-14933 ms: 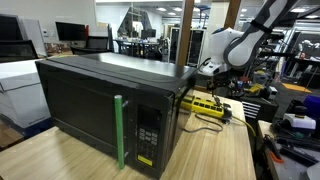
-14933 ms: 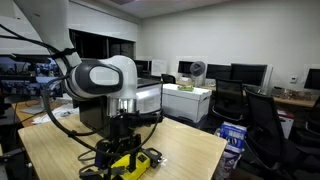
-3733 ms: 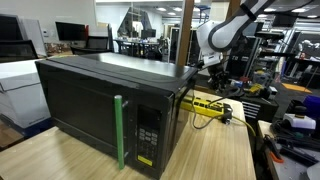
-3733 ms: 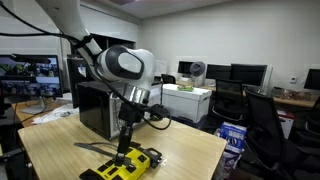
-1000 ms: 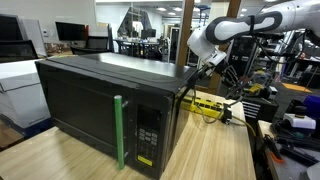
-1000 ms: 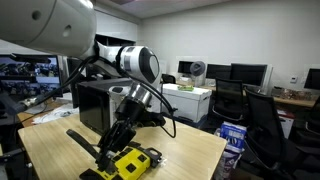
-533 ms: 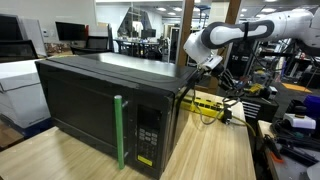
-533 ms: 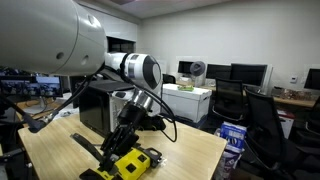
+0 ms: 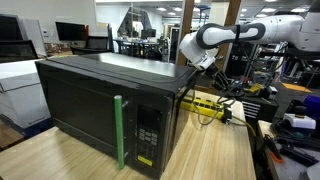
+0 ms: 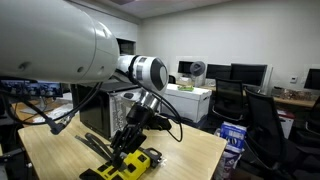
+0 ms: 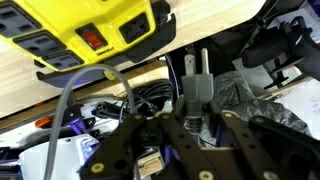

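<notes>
We see the gripper (image 11: 193, 118) clenched on a grey plug (image 11: 196, 88), its 2 prongs pointing away from the fingers. The plug hangs near the yellow power strip (image 11: 95, 30) without touching it. The strip lies on the wooden table (image 9: 215, 150) behind the black microwave (image 9: 100, 100).

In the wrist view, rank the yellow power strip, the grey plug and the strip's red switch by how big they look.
1. Yellow power strip, though the frame edge cuts it off.
2. Grey plug; it sits nearer the camera, which makes it look bigger than it is.
3. Red switch, clearly smallest.
</notes>
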